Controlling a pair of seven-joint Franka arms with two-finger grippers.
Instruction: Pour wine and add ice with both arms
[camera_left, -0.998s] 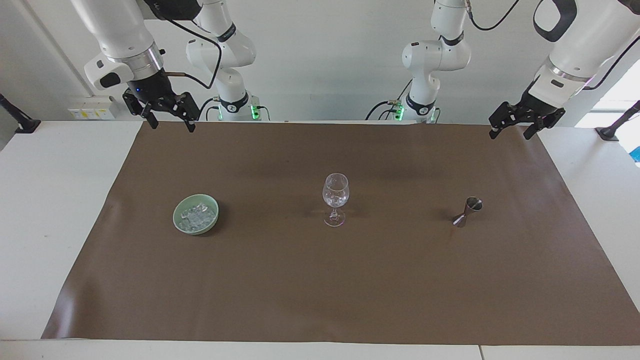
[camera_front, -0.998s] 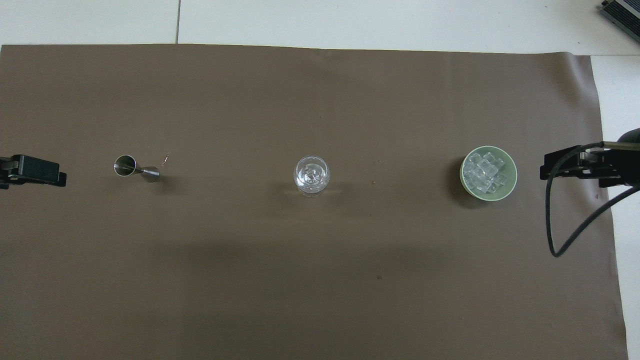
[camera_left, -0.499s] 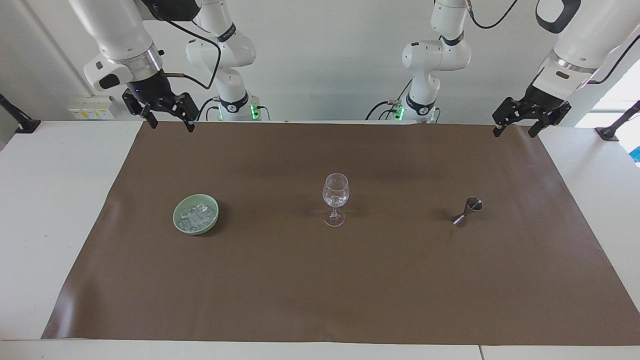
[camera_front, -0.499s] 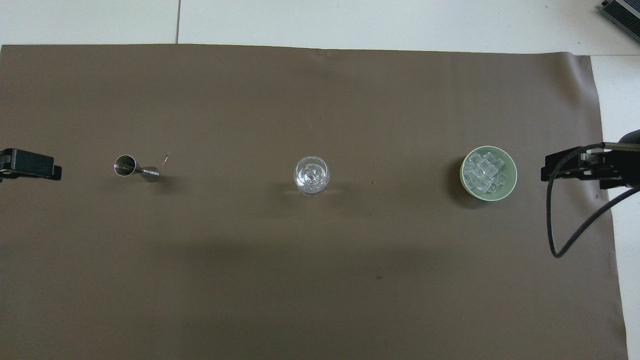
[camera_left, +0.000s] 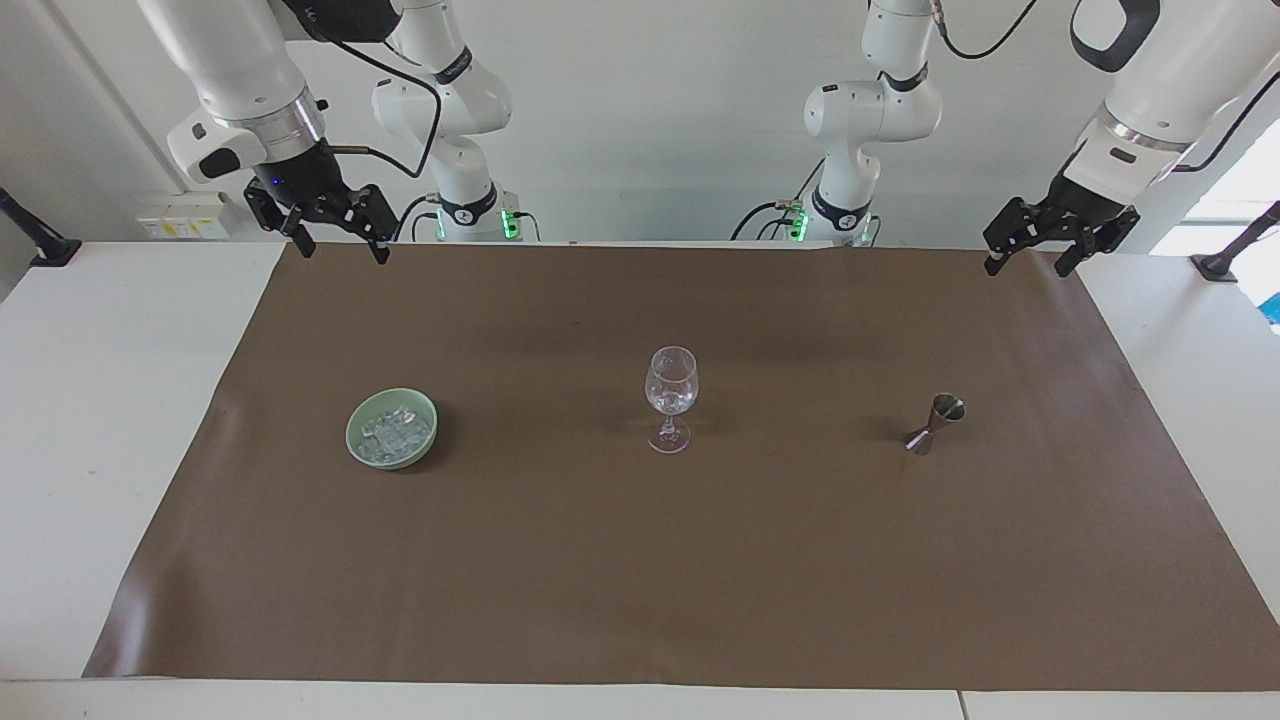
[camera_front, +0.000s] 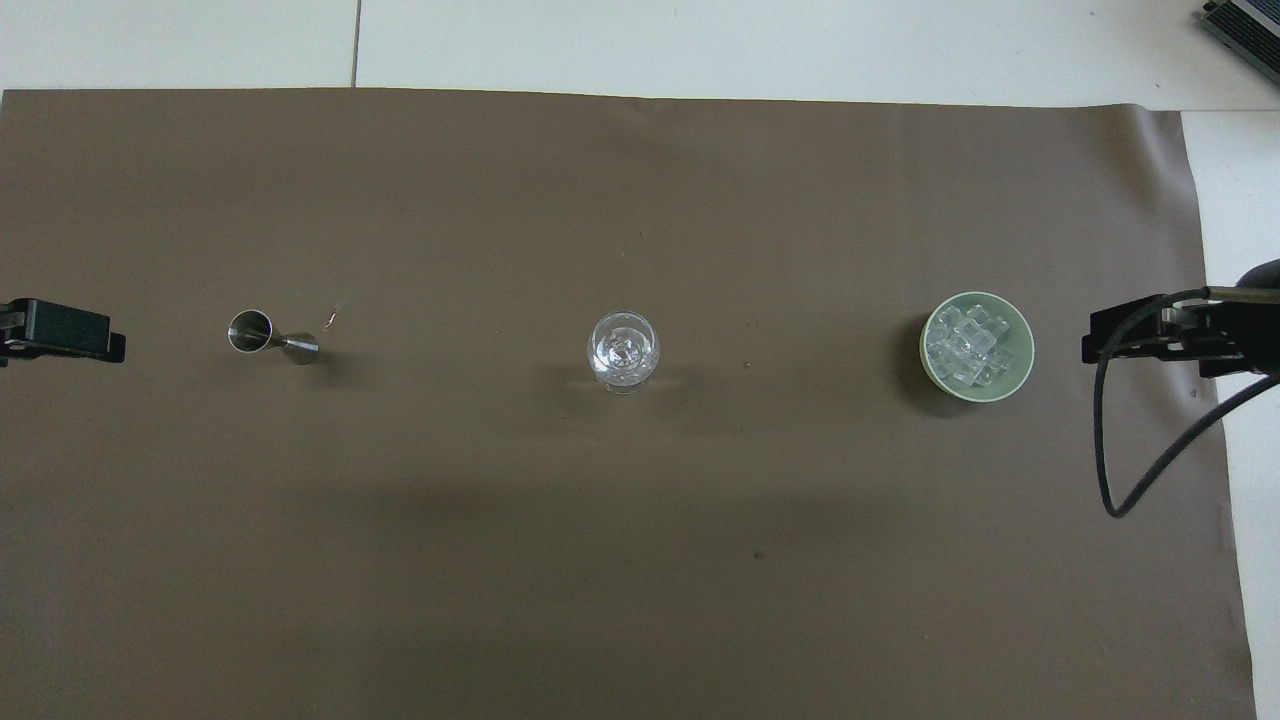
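Observation:
A clear stemmed wine glass (camera_left: 671, 395) (camera_front: 623, 350) stands at the middle of the brown mat, with clear glinting bits in its bowl. The ice (camera_left: 395, 432) (camera_front: 965, 345) is piled in a pale green bowl (camera_left: 356, 440) (camera_front: 1024, 350) toward the right arm's end. A small steel jigger (camera_left: 935, 423) (camera_front: 252, 331) stands toward the left arm's end. No wine is in view. My right gripper (camera_left: 341, 253) (camera_front: 1150, 335) hangs open and empty over the mat's edge at its end of the table. My left gripper (camera_left: 1026, 268) (camera_front: 62, 335) hangs open and empty over the edge at the other end.
The brown mat (camera_left: 640, 560) covers most of the white table (camera_left: 110, 400). Black clamp posts (camera_left: 30, 240) (camera_left: 1235, 250) stand at the table's two ends near the robots. A black cable (camera_front: 1130, 480) loops down from the right wrist.
The left gripper has barely moved. The right gripper has barely moved. Glass, bowl and jigger are where they were.

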